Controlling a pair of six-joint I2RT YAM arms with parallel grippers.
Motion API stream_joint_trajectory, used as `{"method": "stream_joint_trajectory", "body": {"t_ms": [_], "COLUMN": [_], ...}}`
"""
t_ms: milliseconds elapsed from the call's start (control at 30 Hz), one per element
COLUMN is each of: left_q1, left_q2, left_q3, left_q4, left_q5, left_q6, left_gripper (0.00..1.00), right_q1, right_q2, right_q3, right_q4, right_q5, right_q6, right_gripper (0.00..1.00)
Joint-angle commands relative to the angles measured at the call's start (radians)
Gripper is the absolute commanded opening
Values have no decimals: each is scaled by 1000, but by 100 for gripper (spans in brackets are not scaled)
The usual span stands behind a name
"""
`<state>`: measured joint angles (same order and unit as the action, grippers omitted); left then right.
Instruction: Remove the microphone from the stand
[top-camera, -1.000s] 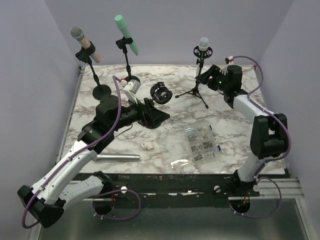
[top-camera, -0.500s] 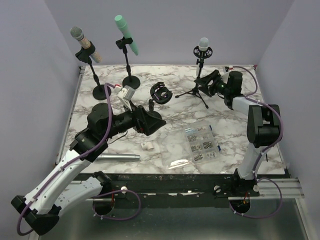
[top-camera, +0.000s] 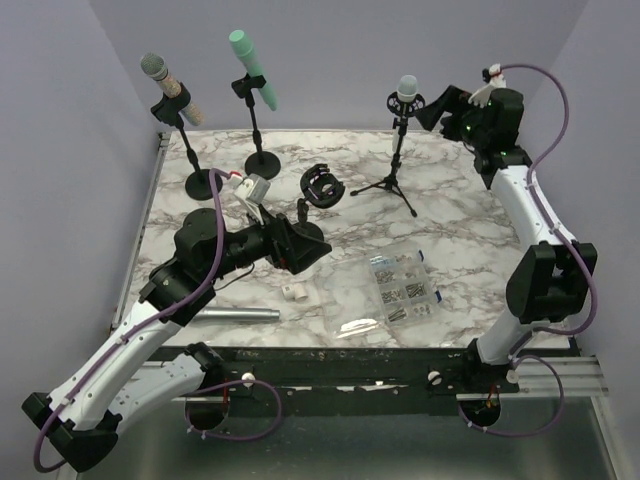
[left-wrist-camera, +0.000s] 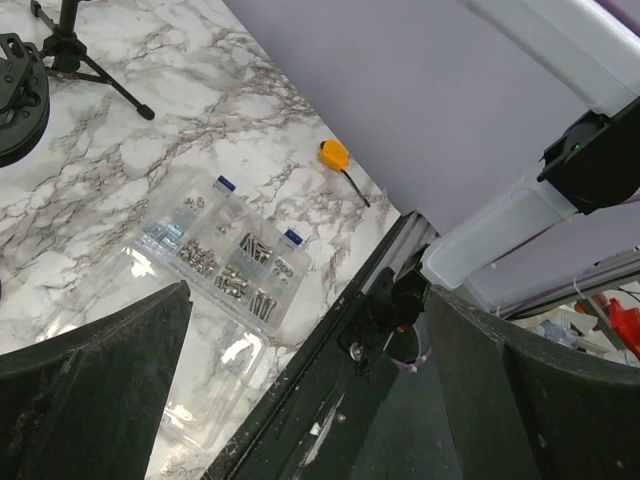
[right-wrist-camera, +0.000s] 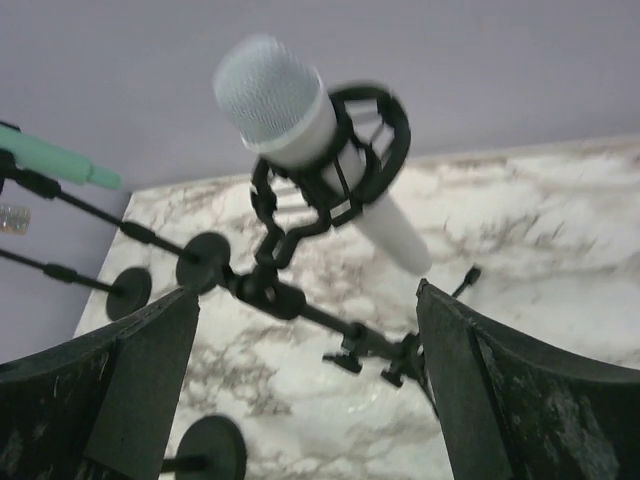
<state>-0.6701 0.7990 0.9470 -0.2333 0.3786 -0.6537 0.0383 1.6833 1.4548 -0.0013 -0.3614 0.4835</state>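
A white microphone with a grey mesh head (top-camera: 407, 90) sits in a black shock mount (right-wrist-camera: 362, 150) on a tripod stand (top-camera: 392, 180) at the back right. In the right wrist view the microphone (right-wrist-camera: 300, 130) is tilted, head up to the left. My right gripper (top-camera: 436, 108) is open and empty. It hangs at the microphone's height, just right of it and apart from it. In its own view the right gripper (right-wrist-camera: 310, 400) has its jaws wide apart. My left gripper (top-camera: 306, 243) is open and empty, high over the table's middle. It also shows in the left wrist view (left-wrist-camera: 310, 400).
A green microphone (top-camera: 250, 65) and a grey-headed tan one (top-camera: 165, 85) stand on round-base stands at the back left. An empty shock mount (top-camera: 320, 185) on a round-base stand, a clear screw box (top-camera: 403, 287), its open clear lid, a metal tube (top-camera: 235, 314) and a white block (top-camera: 293, 292) are on the table. An orange tape measure (left-wrist-camera: 333, 155) lies near the right edge.
My right gripper has risen from beside the tripod's legs to the microphone's height. My left arm first shifted a little to the left and front, then stayed still.
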Motion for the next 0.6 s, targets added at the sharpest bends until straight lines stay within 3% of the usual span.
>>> {"method": "stream_joint_trajectory", "body": {"t_ms": [0, 233, 433, 567], "left_q1": [-5, -5, -6, -5], "left_q2": [-5, -31, -41, -32], "left_q3": [-8, -2, -23, -28], "left_q4": [16, -30, -25, -21], "left_q5": [29, -19, -30, -20], "left_q6": [18, 40, 37, 35], "left_gripper": [99, 99, 99, 99], "right_q1": [5, 41, 100, 149], "right_q2": [64, 264, 345, 387], "right_q3": [190, 506, 595, 636], "right_q4": [-110, -147, -164, -180], "right_q5": [112, 109, 170, 250], "right_q6": [-196, -280, -357, -414], "right_gripper": [93, 96, 93, 86]}}
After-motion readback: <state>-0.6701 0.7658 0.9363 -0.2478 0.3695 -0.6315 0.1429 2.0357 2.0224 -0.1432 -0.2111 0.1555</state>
